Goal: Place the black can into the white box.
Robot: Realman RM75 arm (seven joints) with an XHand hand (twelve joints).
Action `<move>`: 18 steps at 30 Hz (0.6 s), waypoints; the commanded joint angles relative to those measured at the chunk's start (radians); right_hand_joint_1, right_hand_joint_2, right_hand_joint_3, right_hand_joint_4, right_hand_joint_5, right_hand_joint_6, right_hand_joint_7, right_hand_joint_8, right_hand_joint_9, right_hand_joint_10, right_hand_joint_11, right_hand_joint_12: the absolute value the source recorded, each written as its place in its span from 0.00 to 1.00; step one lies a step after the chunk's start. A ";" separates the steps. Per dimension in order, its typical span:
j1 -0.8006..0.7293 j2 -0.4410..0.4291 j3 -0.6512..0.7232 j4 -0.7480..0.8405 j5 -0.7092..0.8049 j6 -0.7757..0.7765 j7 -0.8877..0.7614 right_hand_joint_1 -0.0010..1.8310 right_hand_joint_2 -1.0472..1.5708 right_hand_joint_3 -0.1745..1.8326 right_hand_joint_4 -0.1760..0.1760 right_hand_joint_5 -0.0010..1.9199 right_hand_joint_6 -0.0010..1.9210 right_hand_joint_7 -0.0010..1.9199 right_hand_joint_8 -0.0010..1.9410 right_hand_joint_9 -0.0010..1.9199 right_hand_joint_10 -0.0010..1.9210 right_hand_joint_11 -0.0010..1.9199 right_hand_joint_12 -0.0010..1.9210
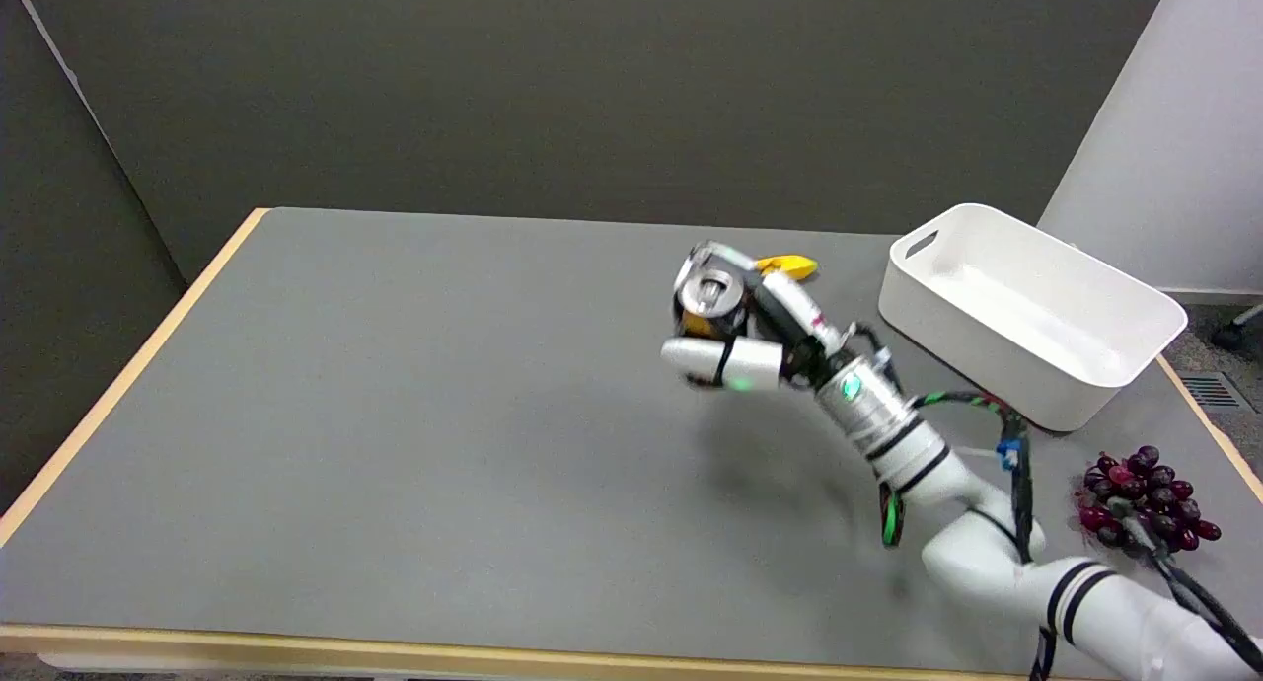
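Note:
My right hand grips the black can, lifted above the grey table right of centre. The can stands roughly upright in the hand, its silver top facing up and a yellow patch showing on its side. Fingers wrap around its front and back, hiding most of its body. The white box sits at the table's far right, empty inside, with a handle slot in its far-left wall. The can is well to the left of the box, apart from it.
A yellow object lies on the table just behind the hand. A bunch of dark red grapes rests near the right edge, in front of the box. The table's wooden edge runs along the left.

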 commanded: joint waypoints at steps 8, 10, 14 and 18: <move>0.119 0.123 0.438 0.265 0.495 -0.271 -1.072 0.63 0.91 0.10 0.00 0.22 0.84 0.41 0.78 0.37 0.73 0.26 1.00; 0.109 0.150 0.440 0.252 0.581 -0.263 -1.145 0.63 0.90 0.10 0.00 0.22 0.83 0.41 0.78 0.37 0.73 0.26 1.00; 0.068 0.190 0.442 0.220 0.731 -0.230 -1.255 0.63 0.90 0.10 0.00 0.23 0.83 0.41 0.78 0.38 0.72 0.27 0.99; 0.008 0.204 0.453 0.207 0.807 -0.189 -1.341 0.64 0.90 0.11 0.00 0.23 0.82 0.42 0.77 0.38 0.72 0.28 0.99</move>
